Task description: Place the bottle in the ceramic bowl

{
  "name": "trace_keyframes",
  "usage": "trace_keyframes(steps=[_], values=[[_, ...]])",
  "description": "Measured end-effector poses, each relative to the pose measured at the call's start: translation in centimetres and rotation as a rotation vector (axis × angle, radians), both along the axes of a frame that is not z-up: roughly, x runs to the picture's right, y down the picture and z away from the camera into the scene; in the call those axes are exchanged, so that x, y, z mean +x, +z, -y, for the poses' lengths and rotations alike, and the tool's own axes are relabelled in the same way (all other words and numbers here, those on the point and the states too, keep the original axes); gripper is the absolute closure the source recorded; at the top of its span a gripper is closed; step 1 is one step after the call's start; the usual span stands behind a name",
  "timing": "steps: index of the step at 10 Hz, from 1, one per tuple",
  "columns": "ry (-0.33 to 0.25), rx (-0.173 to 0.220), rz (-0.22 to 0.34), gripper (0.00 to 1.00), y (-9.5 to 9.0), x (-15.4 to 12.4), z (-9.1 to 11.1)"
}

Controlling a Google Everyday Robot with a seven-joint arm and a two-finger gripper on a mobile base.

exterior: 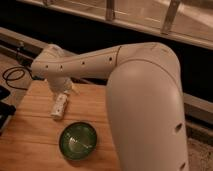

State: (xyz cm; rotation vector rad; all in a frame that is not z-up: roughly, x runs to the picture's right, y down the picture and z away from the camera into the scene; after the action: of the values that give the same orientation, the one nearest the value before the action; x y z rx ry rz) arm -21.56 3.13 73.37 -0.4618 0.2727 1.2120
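Bottle (pixel 59 107) rests tilted on the wooden table (pixel 30 142) at eleven o'clock from the ceramic bowl (pixel 78 141), not yet inside, with the gripper (pixel 63 92) above it, grip state impossible to tell, so at least lifting and placing are left.

Across the table (pixel 30 135): reads as pale wood, plank-grained, satin rather than shiny. On the ceramic bowl (pixel 78 141), toward five o'clock from the bottle (pixel 58 106): glossy dark-green glaze, brighter in the ringed centre. On the bottle itself, smooth cream plastic, dull. Over the arm (pixel 105 62) — a smooth off-white shell, seemingly plastic, softly matt. Same pale finish on the gripper (pixel 63 94), at twelve o'clock just above the bottle. Toward one o'clock of the view, metal-looking rails (pixel 167 17), faintly glinting.
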Motion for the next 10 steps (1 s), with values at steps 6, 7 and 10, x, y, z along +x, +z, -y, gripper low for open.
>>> trace_keyframes(steps=[6, 7, 10], values=[[-0.084, 0.015, 0.11, 0.35, 4.6, -7.8, 0.8], [-0.081, 0.0, 0.105, 0.35, 5.9, -7.9, 0.1], [-0.057, -0.042, 0.05, 0.35, 9.4, -6.1, -2.3]])
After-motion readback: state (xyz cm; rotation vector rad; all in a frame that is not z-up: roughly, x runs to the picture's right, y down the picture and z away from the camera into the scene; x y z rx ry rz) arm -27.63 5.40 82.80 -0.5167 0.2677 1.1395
